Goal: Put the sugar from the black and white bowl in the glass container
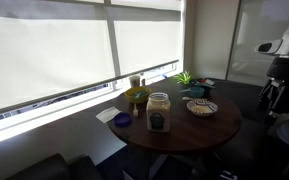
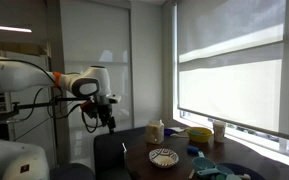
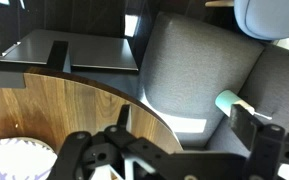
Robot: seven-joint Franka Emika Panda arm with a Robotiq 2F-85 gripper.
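Nearest the lens in the wrist view you have the gripper (image 3: 184, 120). Its dark linkages fill the bottom edge of the picture. The two fingers (image 3: 248, 125) stand wide apart, with nothing between them.

Below and to the left of the linkages, locate the black and white bowl (image 3: 12, 160). Only part of its pale, patterned inside shows, cut off by the bottom left corner. It rests on the round wooden table (image 3: 74, 115). Beyond the table edge stands a grey upholstered chair (image 3: 199, 60).

In an exterior view, the arm (image 2: 44, 85) reaches in from the side and holds the gripper (image 2: 107, 120) in the air, clear of the table (image 2: 179, 170). The gripper hangs above the back of the chair (image 2: 109, 155) and touches nothing. Here the black and white bowl (image 2: 164, 157) sits on the part of the table nearest the gripper. The glass container (image 2: 156, 131) stands just behind it.

In an exterior view from the opposite side, confirm the layout on the table (image 1: 184, 135):
- The glass container (image 1: 159, 112) stands upright near the middle, with its lid off and its dark label facing the camera.
- The black and white bowl (image 1: 202, 108) lies near it, towards the robot, and the two do not touch.
- A small blue dish (image 1: 122, 120) sits on the far side of the container from the bowl.
- A yellowish-green bowl (image 1: 138, 97) and a potted plant (image 1: 184, 78) stand towards the window.

The gripper (image 1: 272, 100) shows at the right edge, well apart from both task objects. You cannot tell what the bowl holds, as it is too small in every view.
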